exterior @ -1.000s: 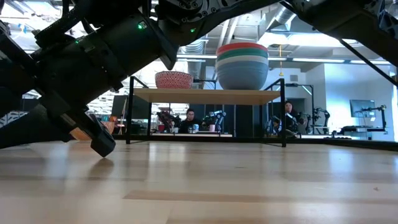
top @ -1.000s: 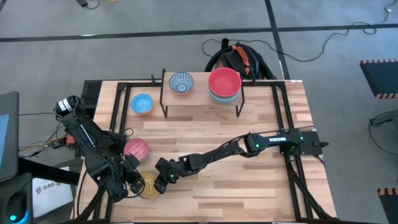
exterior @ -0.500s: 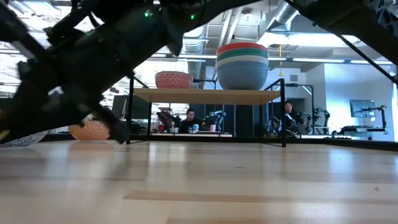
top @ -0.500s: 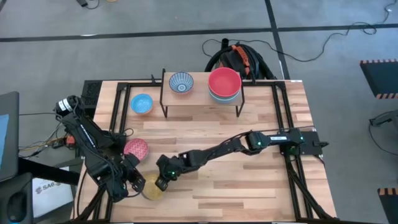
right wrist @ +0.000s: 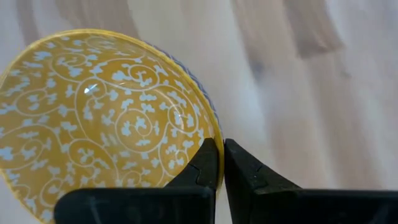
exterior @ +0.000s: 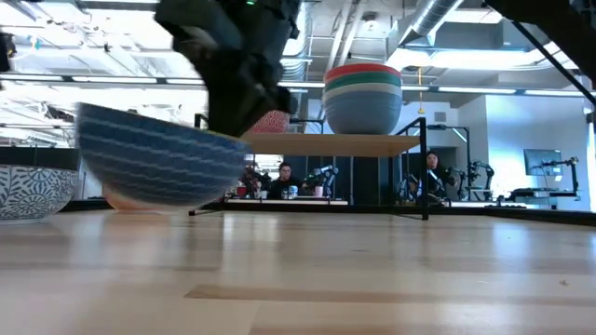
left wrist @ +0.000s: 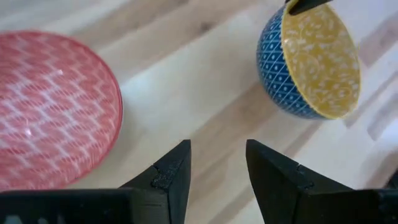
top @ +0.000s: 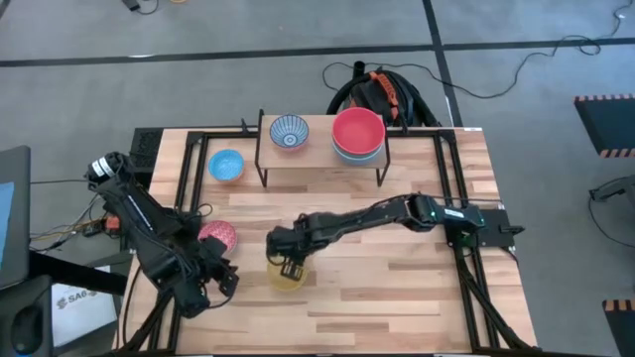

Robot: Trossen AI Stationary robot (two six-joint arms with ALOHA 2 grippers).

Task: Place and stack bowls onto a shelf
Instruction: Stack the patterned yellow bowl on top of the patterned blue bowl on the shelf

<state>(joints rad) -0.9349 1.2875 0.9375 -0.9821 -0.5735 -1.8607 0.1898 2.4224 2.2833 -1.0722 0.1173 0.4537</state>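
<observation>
The yellow bowl (top: 286, 277), blue-patterned outside, is in my right gripper (top: 288, 262) near the table's middle front. It shows large in the low view (exterior: 158, 166) and in the left wrist view (left wrist: 314, 59). My left gripper (top: 226, 280) is open to the left of it and touches nothing. The pink bowl (top: 220, 234) stands on the table beside the left arm, and the light blue bowl (top: 226, 165) stands left of the shelf (top: 319, 154). The shelf carries the blue-white patterned bowl (top: 289, 130) and a stack with the red bowl (top: 358, 131) on top. My right gripper (right wrist: 219, 157) pinches the yellow bowl's rim (right wrist: 208, 132), one finger inside the bowl and one outside. The fingers come from above, slanting down from the table's right. The bowl hangs tilted below them, low over the table; whether its foot touches the wood I cannot tell.
Black rails (top: 184, 188) run along the table's left and right sides. A patterned bowl (exterior: 28, 191) shows at the low view's left edge. Bare wood (top: 397, 288) lies in front of the shelf. A dark bag (top: 382, 94) sits behind the table. People sit in the room beyond.
My right gripper has moved from the table's near-left corner toward the right and a little toward the far edge. The yellow bowl has come with it, away from my left gripper, and is now tilted below the fingers.
</observation>
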